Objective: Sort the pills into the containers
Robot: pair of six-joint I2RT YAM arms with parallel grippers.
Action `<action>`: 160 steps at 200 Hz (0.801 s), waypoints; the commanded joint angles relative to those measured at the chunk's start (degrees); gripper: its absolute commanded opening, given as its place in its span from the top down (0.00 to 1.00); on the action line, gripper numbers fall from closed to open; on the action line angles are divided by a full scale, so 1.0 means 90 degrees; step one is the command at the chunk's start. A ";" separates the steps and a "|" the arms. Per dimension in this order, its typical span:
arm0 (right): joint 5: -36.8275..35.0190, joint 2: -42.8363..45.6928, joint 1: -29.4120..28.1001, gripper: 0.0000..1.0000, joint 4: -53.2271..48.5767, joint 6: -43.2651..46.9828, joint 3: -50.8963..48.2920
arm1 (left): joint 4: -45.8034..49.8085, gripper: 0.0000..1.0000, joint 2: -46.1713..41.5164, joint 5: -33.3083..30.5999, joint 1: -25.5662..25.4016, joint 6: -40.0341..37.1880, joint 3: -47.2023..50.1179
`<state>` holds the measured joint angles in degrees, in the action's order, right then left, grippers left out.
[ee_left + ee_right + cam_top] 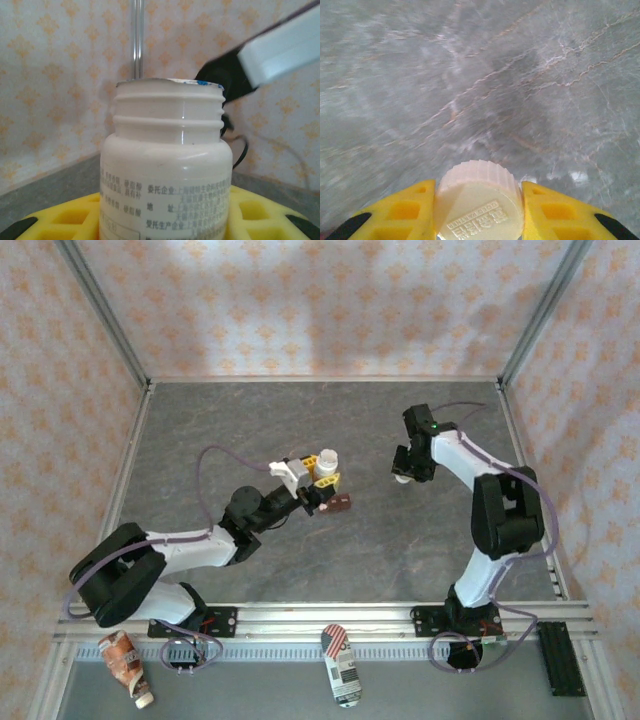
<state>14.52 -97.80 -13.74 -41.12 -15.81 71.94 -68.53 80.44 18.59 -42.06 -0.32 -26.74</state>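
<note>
Red-brown container [342,503] just beside left jaws — those grip white bottle [165,165]; right jaws grip cap [480,200].

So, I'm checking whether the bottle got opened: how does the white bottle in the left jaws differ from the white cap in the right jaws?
The bottle is tall, with a printed label and a bare threaded neck; the cap is short, ribbed round its edge, lettered on top. The bottle is uncapped; the cap is held apart from it. Both are white and clamped between yellow jaws.
</note>
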 commanded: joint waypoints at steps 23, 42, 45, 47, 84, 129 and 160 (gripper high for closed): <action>0.0211 0.0974 -0.0512 0.68 -0.1147 0.0159 0.1041 | -0.0488 1.00 0.0583 -0.0196 -0.0043 -0.0479 0.0071; 0.0276 0.1105 -0.0698 0.68 -0.1565 0.0289 0.1509 | -0.0527 1.00 0.0759 -0.0182 -0.0013 -0.0632 0.0052; 0.0292 0.1111 -0.0717 0.68 -0.1632 0.0313 0.1590 | -0.0529 1.00 0.0788 -0.0164 -0.0005 -0.0651 0.0043; 0.0301 0.1111 -0.0741 0.68 -0.1671 0.0329 0.1634 | -0.0530 1.00 0.0808 -0.0150 0.0001 -0.0661 0.0035; 0.0470 0.1091 -0.1003 0.68 -0.2296 0.0509 0.2497 | -0.0587 1.00 0.1246 0.0011 0.0142 -0.0722 -0.0201; 0.1166 0.0872 -0.1104 0.68 -0.2606 0.0708 0.3070 | -0.0600 1.00 0.1822 0.0378 0.0279 -0.0723 -0.0729; 0.1556 0.0591 -0.1263 0.68 -0.2859 0.0947 0.3321 | -0.0600 1.00 0.2129 0.0625 0.0327 -0.0707 -0.1060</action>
<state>24.69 -90.11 -23.77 -62.78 -10.17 99.63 -70.24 98.08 21.08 -39.59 -5.67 -33.36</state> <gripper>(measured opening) 0.334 0.447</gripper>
